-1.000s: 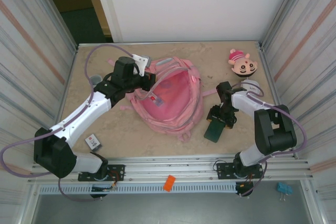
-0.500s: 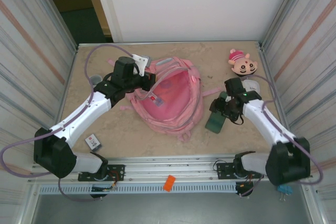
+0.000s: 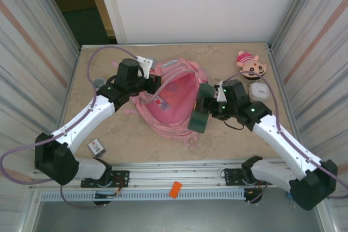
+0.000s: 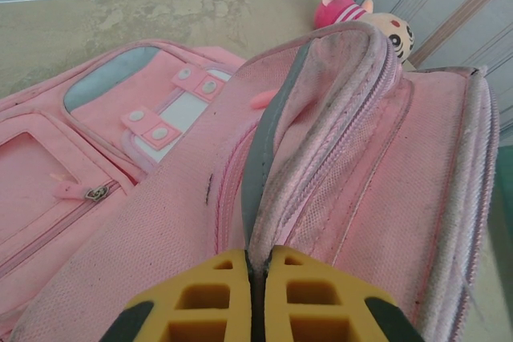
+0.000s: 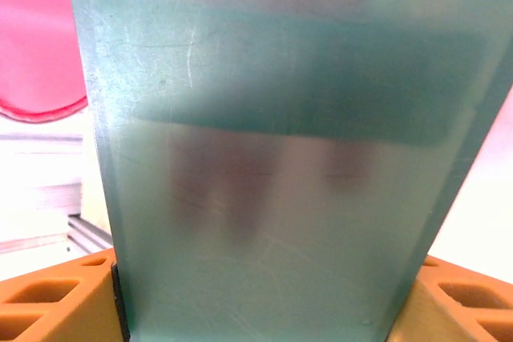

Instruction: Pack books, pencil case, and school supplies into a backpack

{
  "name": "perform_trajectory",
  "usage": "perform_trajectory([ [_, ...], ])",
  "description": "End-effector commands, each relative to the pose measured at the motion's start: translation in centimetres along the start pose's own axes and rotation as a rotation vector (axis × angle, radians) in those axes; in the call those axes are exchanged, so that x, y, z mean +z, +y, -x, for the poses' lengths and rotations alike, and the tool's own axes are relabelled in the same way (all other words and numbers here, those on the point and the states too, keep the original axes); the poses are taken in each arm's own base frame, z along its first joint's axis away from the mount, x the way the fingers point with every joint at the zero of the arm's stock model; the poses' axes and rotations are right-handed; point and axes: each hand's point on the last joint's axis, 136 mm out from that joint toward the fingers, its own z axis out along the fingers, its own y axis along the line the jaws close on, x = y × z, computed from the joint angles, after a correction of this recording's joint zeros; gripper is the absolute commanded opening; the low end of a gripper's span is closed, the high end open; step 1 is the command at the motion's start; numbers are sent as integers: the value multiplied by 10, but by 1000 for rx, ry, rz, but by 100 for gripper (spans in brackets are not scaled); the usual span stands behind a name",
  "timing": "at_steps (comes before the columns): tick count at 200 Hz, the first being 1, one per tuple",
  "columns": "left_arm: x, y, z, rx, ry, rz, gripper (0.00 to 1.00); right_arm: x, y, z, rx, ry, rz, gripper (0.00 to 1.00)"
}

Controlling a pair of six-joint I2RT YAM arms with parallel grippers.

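green pencil case (image 3: 199, 117) swung over to backpack (image 3: 174, 118) mouth in right gripper (image 3: 213, 108) jaws; left gripper (image 4: 258, 278) jaws pinch rim.

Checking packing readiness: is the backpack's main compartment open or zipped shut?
Open: the left gripper holds the backpack rim up, baring its pink inside.

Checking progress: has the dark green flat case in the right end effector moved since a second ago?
Yes. Against the pink-and-tan plush head, the dark green flat case has shifted left, from bare table to the right edge of the large pink fabric backpack.
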Motion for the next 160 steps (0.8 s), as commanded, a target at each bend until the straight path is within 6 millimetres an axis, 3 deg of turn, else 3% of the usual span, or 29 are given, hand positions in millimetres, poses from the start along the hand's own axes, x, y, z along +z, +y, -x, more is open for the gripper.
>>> perform_trajectory([
  [1, -31, -19, 54, 6, -201, -65, 0, 14, 38, 25, 40, -43, 132, 72],
  [54, -31, -19, 57, 16, -206, -57, 0, 72, 55, 42, 107, 10, 169, 76],
  [87, -33, -20, 61, 27, -210, -54, 0, 101, 36, 55, 155, 35, 73, 89],
  [124, -34, -18, 61, 35, -208, -41, 0, 97, 17, 59, 171, 22, -19, 92],
  [160, -31, -17, 59, 29, -200, -46, 0, 86, 9, 21, 170, 75, -70, 88],
])
